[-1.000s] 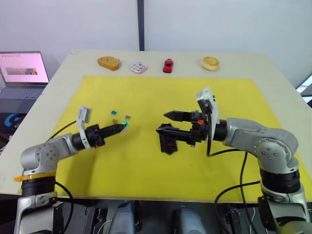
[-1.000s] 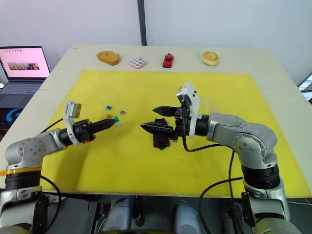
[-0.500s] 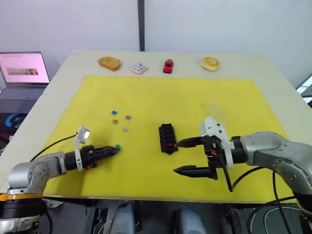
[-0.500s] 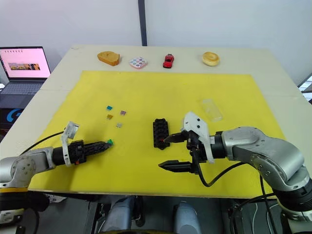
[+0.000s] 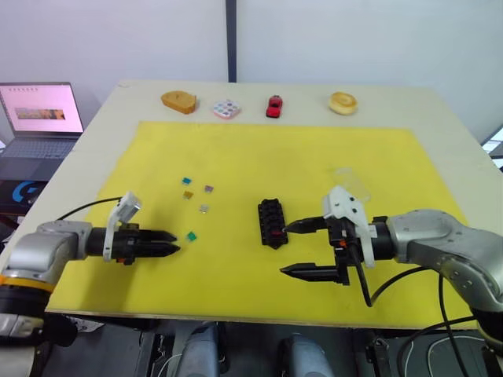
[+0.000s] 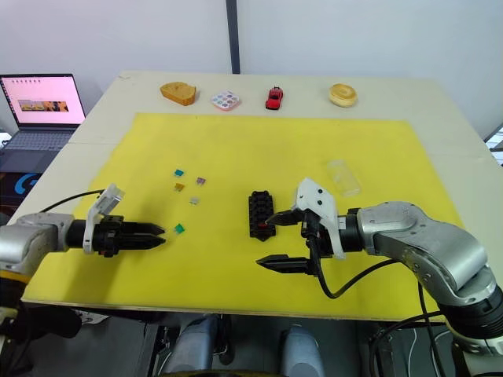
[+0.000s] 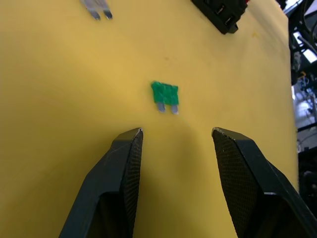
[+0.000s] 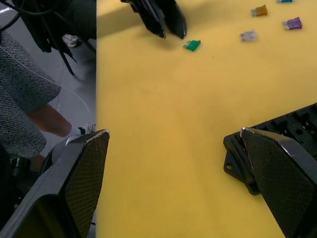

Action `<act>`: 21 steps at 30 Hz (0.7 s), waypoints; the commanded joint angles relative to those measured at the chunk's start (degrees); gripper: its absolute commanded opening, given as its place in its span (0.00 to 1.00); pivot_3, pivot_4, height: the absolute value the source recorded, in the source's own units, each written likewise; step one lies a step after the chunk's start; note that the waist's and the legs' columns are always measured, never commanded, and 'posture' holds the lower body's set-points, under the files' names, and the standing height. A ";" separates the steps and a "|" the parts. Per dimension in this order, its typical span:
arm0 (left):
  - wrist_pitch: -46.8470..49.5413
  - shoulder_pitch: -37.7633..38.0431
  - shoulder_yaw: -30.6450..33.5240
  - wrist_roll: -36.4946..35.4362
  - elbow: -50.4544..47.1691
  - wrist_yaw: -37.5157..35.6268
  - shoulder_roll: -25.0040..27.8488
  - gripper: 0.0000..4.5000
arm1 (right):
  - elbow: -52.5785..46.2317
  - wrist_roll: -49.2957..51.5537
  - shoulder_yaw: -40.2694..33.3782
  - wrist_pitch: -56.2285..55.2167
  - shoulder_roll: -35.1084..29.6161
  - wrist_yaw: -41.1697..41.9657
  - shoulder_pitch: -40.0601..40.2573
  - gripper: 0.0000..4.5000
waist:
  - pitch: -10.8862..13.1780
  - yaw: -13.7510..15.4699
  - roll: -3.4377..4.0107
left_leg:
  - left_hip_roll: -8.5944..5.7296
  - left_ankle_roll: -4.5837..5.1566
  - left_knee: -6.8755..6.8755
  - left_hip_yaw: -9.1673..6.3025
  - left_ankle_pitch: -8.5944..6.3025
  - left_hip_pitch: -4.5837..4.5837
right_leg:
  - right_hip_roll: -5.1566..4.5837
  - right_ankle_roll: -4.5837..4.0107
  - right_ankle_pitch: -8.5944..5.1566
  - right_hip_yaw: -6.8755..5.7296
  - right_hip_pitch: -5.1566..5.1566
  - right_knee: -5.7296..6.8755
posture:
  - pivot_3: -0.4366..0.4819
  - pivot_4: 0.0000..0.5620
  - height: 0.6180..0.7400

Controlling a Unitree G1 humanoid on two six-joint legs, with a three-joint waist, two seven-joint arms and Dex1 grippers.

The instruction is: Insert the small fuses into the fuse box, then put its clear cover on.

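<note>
The black fuse box (image 5: 271, 223) lies mid-mat, with a red fuse in one slot near its front end. A green fuse (image 5: 191, 236) lies flat on the yellow mat, just beyond the tips of my left gripper (image 5: 174, 243), which is open and empty. In the left wrist view the green fuse (image 7: 165, 93) sits ahead of the gap between the fingers (image 7: 124, 163). Teal (image 5: 185, 180), amber (image 5: 187, 194), purple (image 5: 208, 188) and grey (image 5: 203, 208) fuses lie loose behind it. My right gripper (image 5: 286, 250) is wide open, its upper tip at the box's front right corner. The clear cover (image 5: 348, 177) lies to the right.
Along the table's back edge stand an orange-brown block (image 5: 178, 100), a white tile with coloured dots (image 5: 227, 108), a red toy car (image 5: 274, 105) and a round tan piece (image 5: 343, 102). A laptop (image 5: 39, 110) sits off the table to the left. The yellow mat (image 5: 259, 149) covers most of the table.
My left gripper carried the green fuse toward the front left, then let go of it; the fuse now lies on the mat. My right gripper pulled back from the fuse box.
</note>
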 commanded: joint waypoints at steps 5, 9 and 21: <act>-1.89 -3.44 -2.07 3.13 2.67 -2.97 -2.55 0.52 | -2.09 1.13 -1.59 -0.03 0.56 -1.05 0.46 1.00 | 0.00 0.04 0.00 | -0.01 0.02 0.04 -0.01 0.01 -0.01 | 0.01 0.01 0.01 -0.02 0.02 0.01 | 0.48 0.27 1.00; -1.00 -3.54 -2.67 3.42 1.89 -3.95 -3.84 0.52 | -2.35 1.75 -2.04 0.31 0.97 -2.11 0.78 1.00 | 0.00 0.06 0.00 | -0.01 0.07 0.13 -0.02 -0.03 -0.01 | 0.01 0.02 0.01 -0.03 0.09 0.01 | 0.48 0.27 1.00; 2.62 -4.03 -5.00 4.34 3.39 -4.41 -7.94 0.52 | -2.35 3.15 -2.28 0.65 1.42 -4.44 1.34 1.00 | 0.00 1.13 0.00 | -0.02 0.24 0.37 -0.01 -0.13 -0.02 | 0.01 0.03 0.01 -0.05 0.19 0.01 | 0.48 0.27 1.00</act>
